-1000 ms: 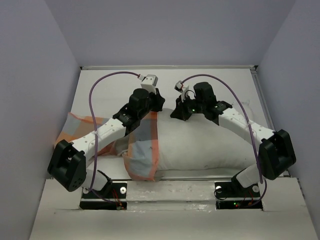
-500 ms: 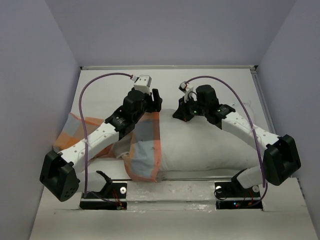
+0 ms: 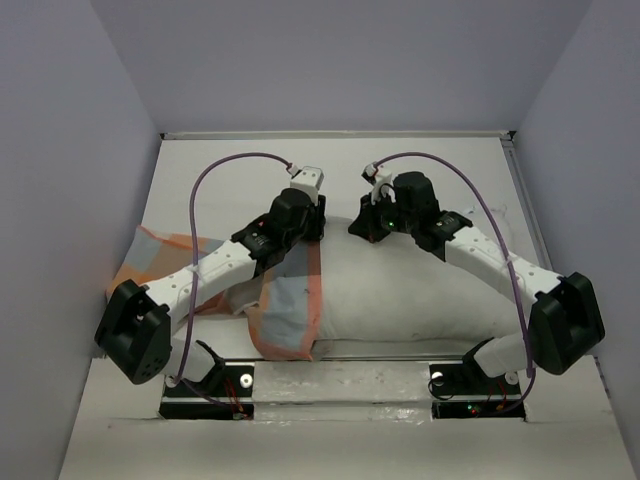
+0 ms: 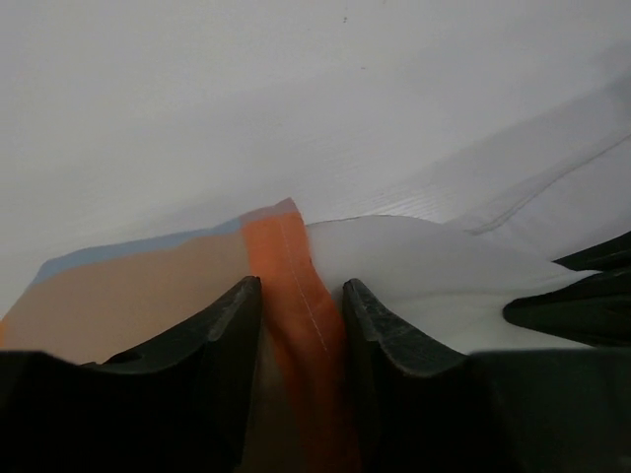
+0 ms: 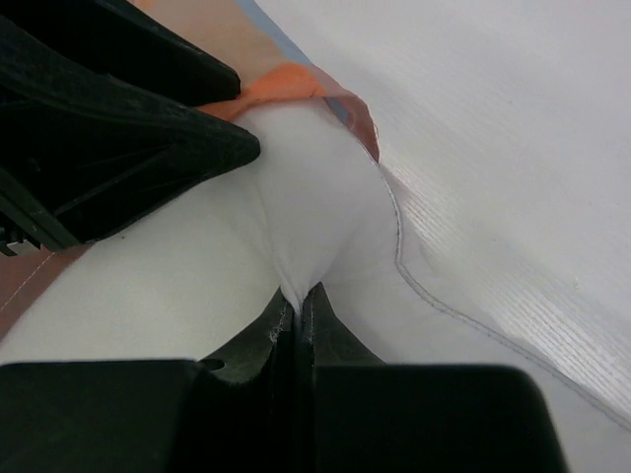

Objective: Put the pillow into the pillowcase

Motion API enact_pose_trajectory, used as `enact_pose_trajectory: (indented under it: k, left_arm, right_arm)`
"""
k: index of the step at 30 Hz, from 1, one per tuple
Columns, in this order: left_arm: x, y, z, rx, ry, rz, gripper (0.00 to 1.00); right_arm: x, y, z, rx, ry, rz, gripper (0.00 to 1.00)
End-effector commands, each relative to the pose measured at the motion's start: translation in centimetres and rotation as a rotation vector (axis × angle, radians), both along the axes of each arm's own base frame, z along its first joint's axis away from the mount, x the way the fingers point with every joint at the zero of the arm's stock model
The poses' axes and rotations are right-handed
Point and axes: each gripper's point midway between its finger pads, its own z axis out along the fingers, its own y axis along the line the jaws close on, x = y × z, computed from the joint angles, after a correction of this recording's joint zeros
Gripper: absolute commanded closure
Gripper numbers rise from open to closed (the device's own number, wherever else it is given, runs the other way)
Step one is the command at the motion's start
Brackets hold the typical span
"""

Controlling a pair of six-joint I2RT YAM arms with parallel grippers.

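Nearest the front, lengthwise across the tabletop [image 3: 335, 150]: the pillow [image 3: 420, 290], plump and white, left end tucked inside the pillowcase [image 3: 285, 305]. Checked orange, grey-blue and cream, with the open hem running front to back over the pillow. Rest of the sack flat and slack off to the left, partly under the left arm [image 3: 215, 265]. Right of the hem, bare white pillow all the way to its right end.

Further back, at the pillow's far edge: both hands, close beside each other. Left hand [image 3: 316, 222] at the far end of the hem. Seen from its own wrist, orange hem band lying between the two fingers [image 4: 222, 340] and filling the gap, white pillow just to the right of it; still closing on the pillowcase, by the look of it. Right hand [image 3: 362, 226] just right of the hem, on bare pillow. From its own wrist, fingertips pressed tight together on a small pinch of the white cover, drawn up into a peak. Left hand's dark fingers just beside that peak, orange edge behind them.

Hard to make out: from above, both sets of fingertips hidden beneath the hands' own bodies. Pillow's left end hidden inside the sack; how far in, cannot tell. Near part of the hem blurred in the left wrist view.

Beyond the hands, only white tabletop.
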Motion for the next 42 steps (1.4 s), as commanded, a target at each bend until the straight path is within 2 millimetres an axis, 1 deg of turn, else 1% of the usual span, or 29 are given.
enact_pose_trajectory:
  k: [1, 2, 4, 6, 7, 8, 9, 11, 13, 15, 18, 19, 21, 22, 23, 24, 27, 28, 30, 31, 32, 33, 34, 35, 37, 38, 39, 40, 42]
  left_arm:
    - [1.5, 1.1, 3.3, 0.004, -0.103, 0.086, 0.58]
    - [1.6, 1.4, 3.6, 0.014, -0.119, 0.11, 0.65]
    - [1.7, 1.7, 3.8, 0.025, -0.137, 0.127, 0.68]
    - [1.7, 1.7, 3.8, 0.026, -0.147, 0.131, 0.78]
    - [1.8, 1.6, 4.3, 0.008, -0.167, 0.133, 0.83]
    - [1.7, 1.6, 4.3, -0.001, -0.173, 0.135, 0.9]
    - [1.7, 1.2, 5.5, -0.048, -0.206, 0.132, 0.92]
    - [1.4, 0.3, 6.4, -0.098, -0.227, 0.1, 0.96]
    - [0.6, -1.3, 7.8, -0.151, -0.254, 0.045, 0.96]
    - [0.0, -3.2, 9.8, -0.227, -0.281, -0.024, 0.96]
    - [-0.9, -5.2, 12.3, -0.337, -0.296, -0.103, 0.96]
    - [-1.1, -5.5, 12.8, -0.359, -0.297, -0.117, 0.97]
    - [-1.8, -6.7, 13.8, -0.421, -0.284, -0.17, 1.0]
    - [-2.1, -7.1, 13.9, -0.439, -0.275, -0.188, 1.0]
    - [-3.2, -8.2, 14.3, -0.479, -0.26, -0.235, 1.0]
    - [-3.6, -8.7, 14.7, -0.496, -0.259, -0.246, 1.0]
    - [-6.6, -11.3, 15.3, -0.564, -0.219, -0.355, 1.0]
    - [-7.4, -11.5, 16.7, -0.619, -0.237, -0.381, 1.0]
    - [-9.5, -12.1, 18.1, -0.702, -0.224, -0.46, 1.0]
    - [-10.1, -12.0, 19.0, -0.738, -0.227, -0.471, 1.0]
    - [-10.7, -12.0, 20.0, -0.78, -0.225, -0.48, 1.0]
    - [-11.4, -11.7, 21.1, -0.804, -0.236, -0.477, 1.0]
    - [-11.9, -11.5, 21.8, -0.818, -0.246, -0.486, 1.0]
    - [-12.4, -11.4, 22.2, -0.832, -0.244, -0.49, 1.0]
    - [-13.5, -10.5, 23.4, -0.869, -0.25, -0.505, 1.0]
    - [-13.8, -10.4, 23.0, -0.884, -0.22, -0.502, 1.0]
    - [-14.1, -10.2, 23.0, -0.897, -0.208, -0.5, 1.0]
    - [-14.5, -9.9, 23.2, -0.914, -0.203, -0.498, 1.0]
    - [-14.8, -10.0, 22.5, -0.921, -0.176, -0.493, 1.0]
  right_arm:
    - [0.3, -0.4, 2.1, 0.027, -0.068, -0.034, 1.0]
    - [0.3, -0.4, 2.1, 0.029, -0.068, -0.033, 1.0]
    - [0.4, -0.5, 2.4, 0.033, -0.073, -0.042, 1.0]
    - [0.4, -0.5, 2.4, 0.036, -0.069, -0.048, 1.0]
    - [0.3, -0.5, 2.4, 0.041, -0.069, -0.047, 1.0]
    - [0.2, -0.5, 2.6, 0.049, -0.073, -0.045, 1.0]
    - [0.1, -0.3, 2.6, 0.058, -0.069, -0.038, 1.0]
    - [-0.1, -0.1, 2.6, 0.068, -0.068, -0.027, 1.0]
    - [-0.3, 0.1, 2.5, 0.078, -0.057, -0.012, 1.0]
    - [-0.5, 0.4, 2.3, 0.087, -0.04, -0.004, 1.0]
    - [-1.3, 0.8, 2.3, 0.13, -0.017, 0.02, 1.0]
    - [-1.5, 1.0, 3.1, 0.16, -0.036, 0.031, 1.0]
    - [-2.8, 2.0, 3.5, 0.203, -0.027, 0.069, 1.0]
    - [-3.1, 2.5, 4.8, 0.237, -0.058, 0.088, 1.0]
    - [-3.3, 2.8, 5.2, 0.258, -0.054, 0.084, 1.0]
    - [-3.2, 2.8, 5.8, 0.268, -0.076, 0.079, 1.0]
    - [-3.5, 3.3, 9.0, 0.395, -0.108, 0.059, 1.0]
    - [-3.4, 3.3, 9.9, 0.451, -0.141, 0.051, 1.0]
    - [-3.6, 3.3, 12.2, 0.561, -0.186, 0.049, 1.0]
    - [-3.7, 3.4, 12.2, 0.584, -0.181, 0.047, 1.0]
    - [-3.4, 3.6, 11.0, 0.589, -0.157, 0.034, 1.0]
    - [-3.1, 3.6, 11.4, 0.626, -0.16, 0.022, 1.0]
    - [-2.7, 3.6, 10.7, 0.627, -0.144, -0.003, 1.0]
    - [-1.0, 2.7, 9.6, 0.617, -0.141, -0.079, 1.0]
    - [0.3, 1.7, 9.5, 0.643, -0.136, -0.139, 1.0]
    - [1.5, 0.5, 9.2, 0.653, -0.138, -0.19, 1.0]
    - [2.1, 0.0, 9.3, 0.67, -0.135, -0.211, 1.0]
    - [2.9, -0.5, 9.7, 0.709, -0.126, -0.243, 1.0]
    - [4.4, -1.8, 10.6, 0.748, -0.135, -0.3, 1.0]
